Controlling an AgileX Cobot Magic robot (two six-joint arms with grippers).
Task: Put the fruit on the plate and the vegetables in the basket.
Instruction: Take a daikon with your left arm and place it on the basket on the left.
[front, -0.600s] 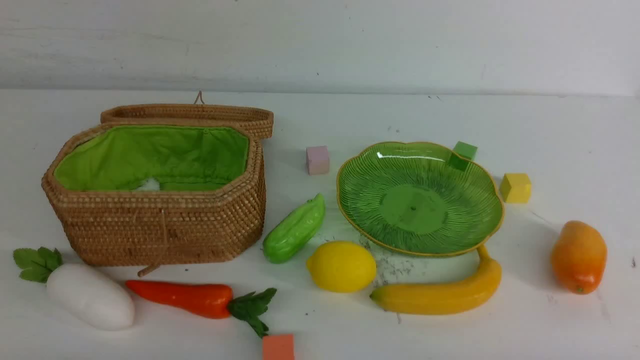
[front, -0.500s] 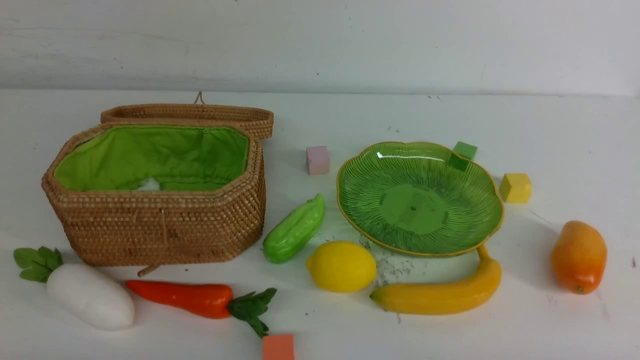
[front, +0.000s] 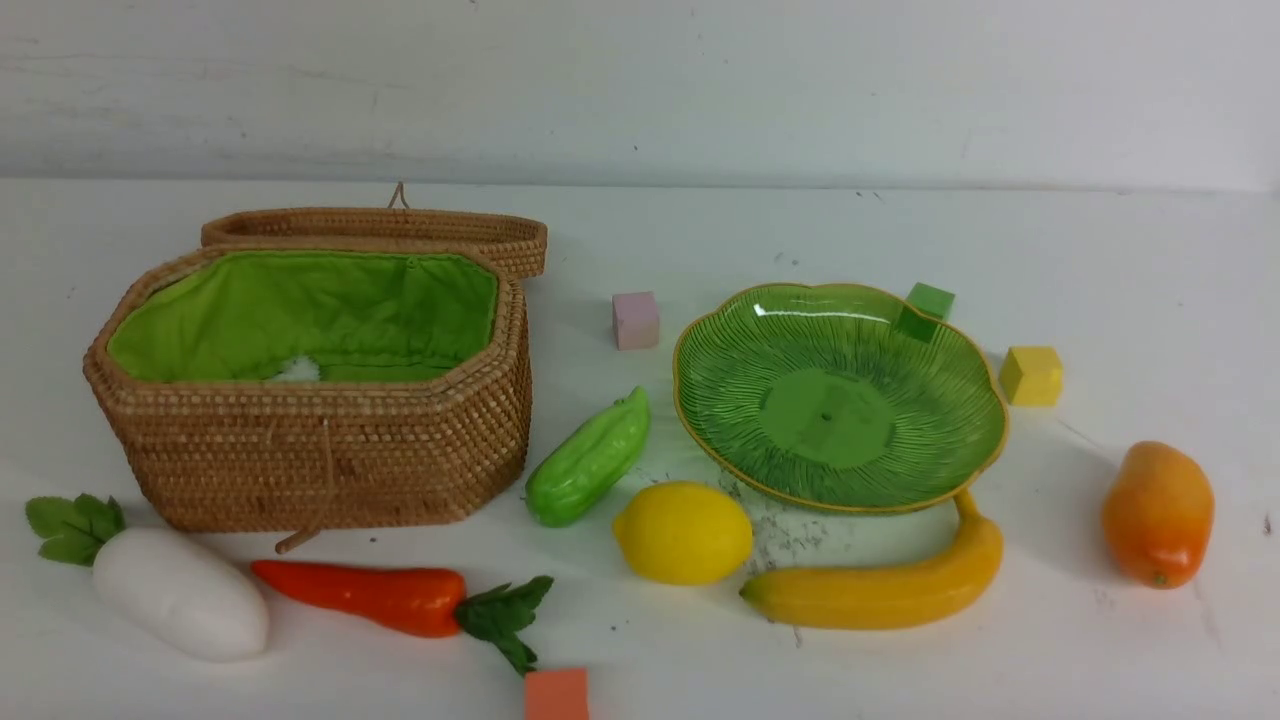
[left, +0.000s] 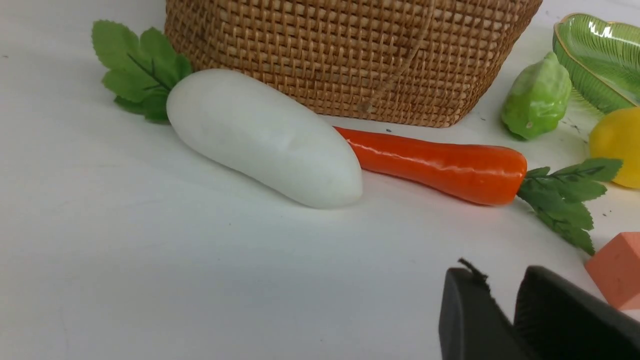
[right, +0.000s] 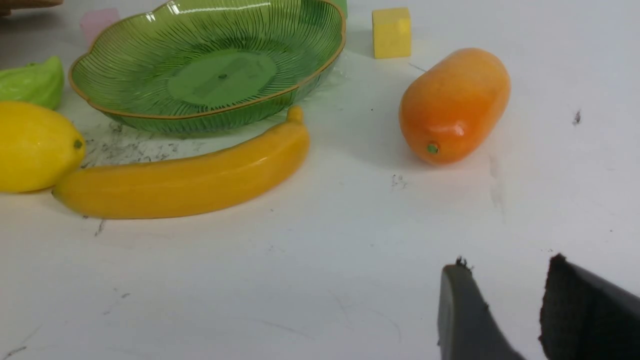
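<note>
On the white table stands the wicker basket, lid open, green lining showing. In front of it lie the white radish and the red-orange carrot-like vegetable; the green cucumber lies between basket and plate. The green plate holds nothing. Lemon and banana lie at its near rim, the mango to its right. Neither gripper shows in the front view. My left gripper hovers near the radish, slightly open and holding nothing. My right gripper is open, short of the mango.
Small cubes lie around: pink behind the cucumber, green at the plate's far rim, yellow to its right, and orange at the front edge, close to my left gripper. A wall runs along the back.
</note>
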